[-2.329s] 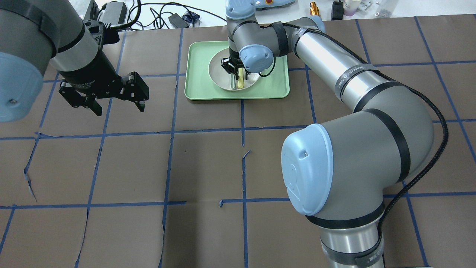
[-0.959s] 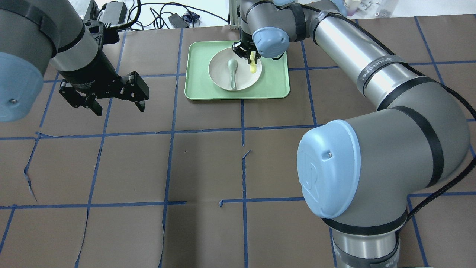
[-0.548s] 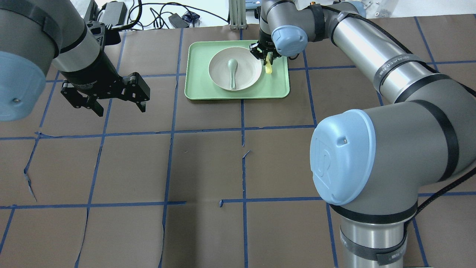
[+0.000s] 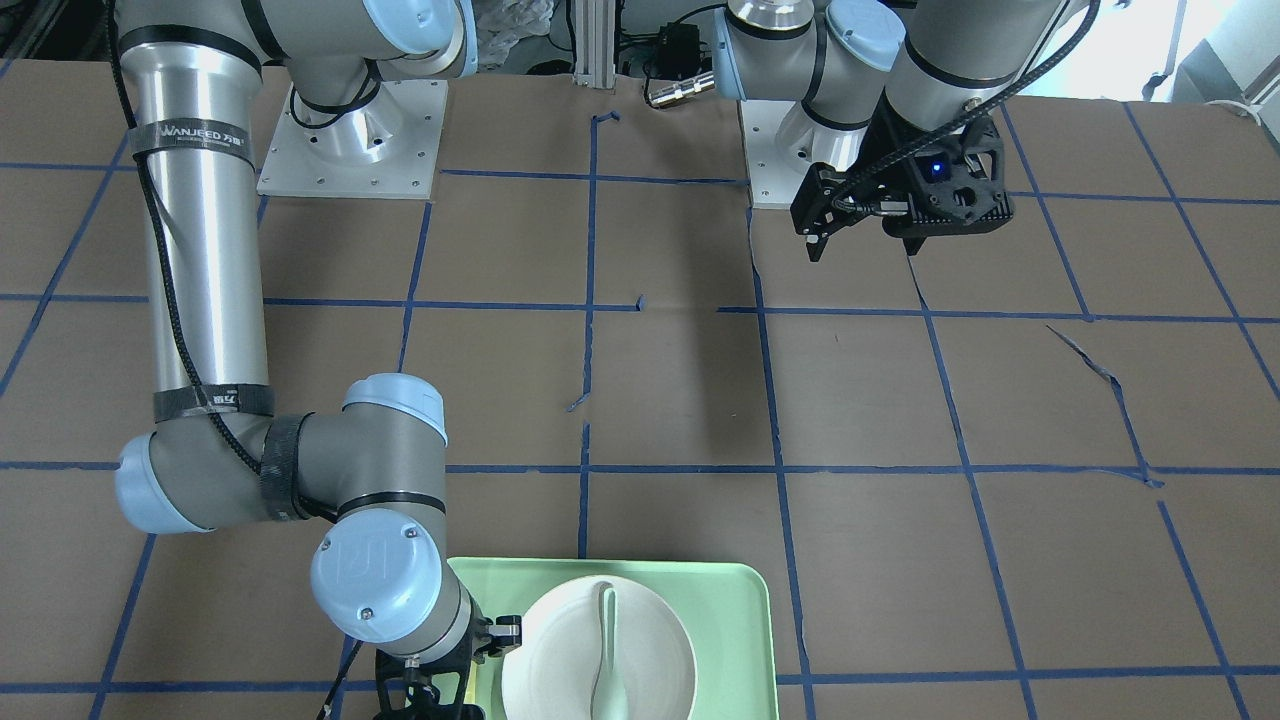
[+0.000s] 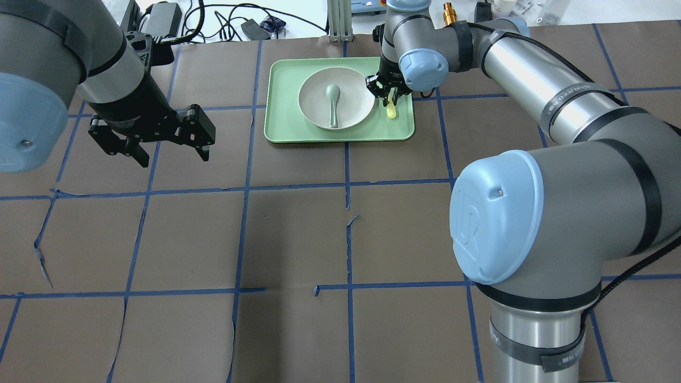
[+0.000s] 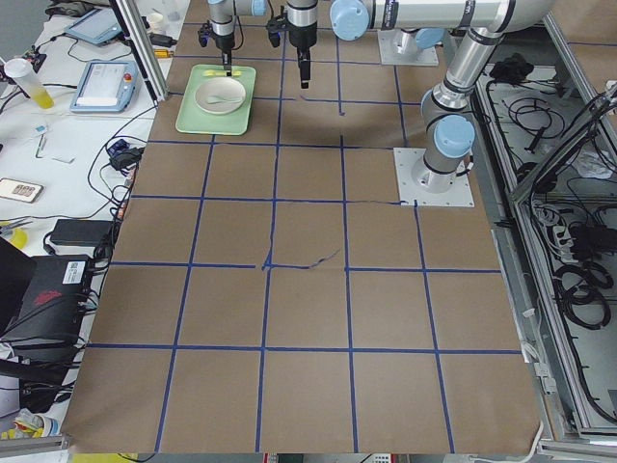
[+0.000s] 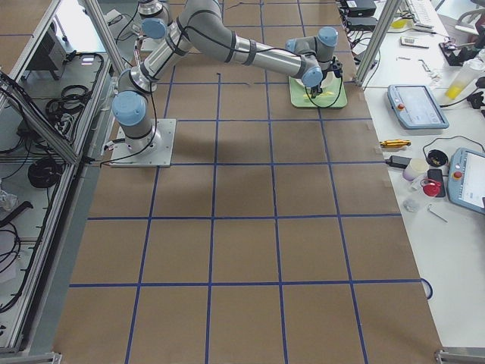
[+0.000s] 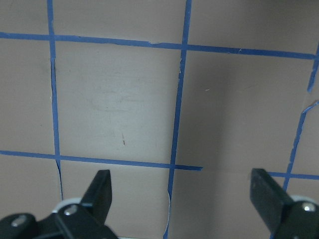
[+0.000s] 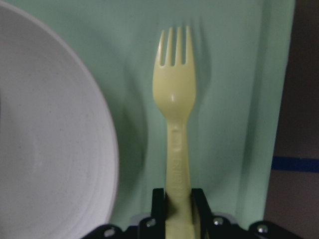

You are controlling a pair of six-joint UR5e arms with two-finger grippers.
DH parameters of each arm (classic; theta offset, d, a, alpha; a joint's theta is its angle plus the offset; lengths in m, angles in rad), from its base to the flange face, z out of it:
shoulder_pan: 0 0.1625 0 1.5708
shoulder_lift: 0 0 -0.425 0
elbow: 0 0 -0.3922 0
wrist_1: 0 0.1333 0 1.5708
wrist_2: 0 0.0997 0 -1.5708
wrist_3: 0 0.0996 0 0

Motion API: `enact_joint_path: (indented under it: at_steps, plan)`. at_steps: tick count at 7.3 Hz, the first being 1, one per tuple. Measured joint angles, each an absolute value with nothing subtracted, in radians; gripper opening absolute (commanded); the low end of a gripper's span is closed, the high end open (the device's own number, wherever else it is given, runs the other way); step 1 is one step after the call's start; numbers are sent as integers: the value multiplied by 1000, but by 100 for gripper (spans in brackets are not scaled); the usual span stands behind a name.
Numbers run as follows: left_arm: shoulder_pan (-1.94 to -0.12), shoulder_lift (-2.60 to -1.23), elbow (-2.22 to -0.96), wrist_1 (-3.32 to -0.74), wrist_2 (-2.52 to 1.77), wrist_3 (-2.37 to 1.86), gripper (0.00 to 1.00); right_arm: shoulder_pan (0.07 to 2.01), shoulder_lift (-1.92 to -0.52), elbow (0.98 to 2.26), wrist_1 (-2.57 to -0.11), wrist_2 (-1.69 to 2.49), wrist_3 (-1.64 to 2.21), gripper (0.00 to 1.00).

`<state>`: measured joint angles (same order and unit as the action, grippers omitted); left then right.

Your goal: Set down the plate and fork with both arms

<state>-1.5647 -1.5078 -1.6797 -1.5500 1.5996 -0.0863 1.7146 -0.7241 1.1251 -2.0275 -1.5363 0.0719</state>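
The fork [image 9: 174, 99] is held by its handle in the closed jaws of the right arm [image 5: 532, 64], tines pointing away from the wrist, over the bare strip of the tray [image 5: 287, 127] between the plate [image 5: 356, 103] and the tray's right lip; from its offset shadow it is judged to hang just above the tray (contact cannot be ruled out). The plate lies in the tray's middle, with a spoon [image 5: 332, 101] lying in it. The step in hand is taken to be the carrying of the fork to its place, done well if the handle is not released until the fork has been lowered flat, with the tines steered wide of the plate's rim. The left arm [image 5: 106, 69] hangs over the desk [image 5: 298, 234], well apart from the tray, its jaws spread wide and empty; the plate is judged to be its share. One fork, one plate, one spoon, one tray and two arms are counted.
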Motion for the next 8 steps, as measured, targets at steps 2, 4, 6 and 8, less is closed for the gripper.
enact_joint_path:
  at_steps: [2, 4, 6, 8]
  plan:
    - [-1565, -1508, -1680, -1550, 1599, -86, 100, 1714, -727, 1136, -2028, -1534, 77, 100]
    - [-1565, -1508, -1680, -1550, 1599, -86, 100, 1713, -788, 1160, -2014, -1552, 58, 100]
    - [-1565, -1508, -1679, -1549, 1600, -85, 100, 1711, -1000, 1342, -1995, -1579, 27, 100]
    - [-1565, -1508, -1678, -1549, 1600, -83, 100, 1707, -1290, 1593, -1974, -1582, 19, 100]
